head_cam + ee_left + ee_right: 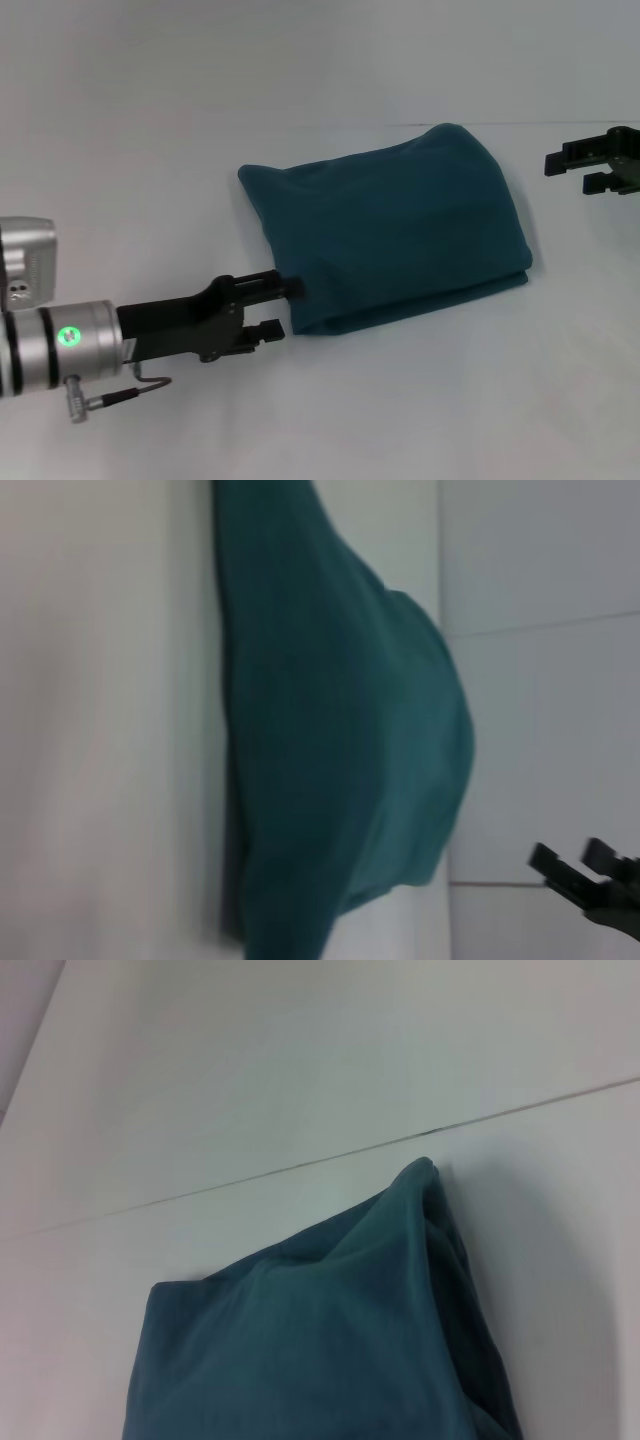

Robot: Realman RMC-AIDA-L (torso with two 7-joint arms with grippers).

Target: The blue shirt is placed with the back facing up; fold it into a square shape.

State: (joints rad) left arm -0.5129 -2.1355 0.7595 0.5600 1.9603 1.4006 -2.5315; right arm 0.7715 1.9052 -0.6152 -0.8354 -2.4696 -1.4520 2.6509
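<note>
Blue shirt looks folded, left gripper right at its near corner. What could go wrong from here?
1. The left gripper sits open at the near-left corner of the blue shirt; backing away could snag the cloth and drag the fold open.
2. The layers look puffy and uneven, with a raised far corner, so the bundle may slump out of square.
3. The right gripper hovers off the far-right side; a low pass could catch that edge.

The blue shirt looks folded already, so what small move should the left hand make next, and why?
Probably lower the left hand to the shirt's near left corner. The blue shirt already lies as a compact, roughly square bundle; this hand sits open at its near left corner, gripping nothing. The right hand is already clear of it.
</note>
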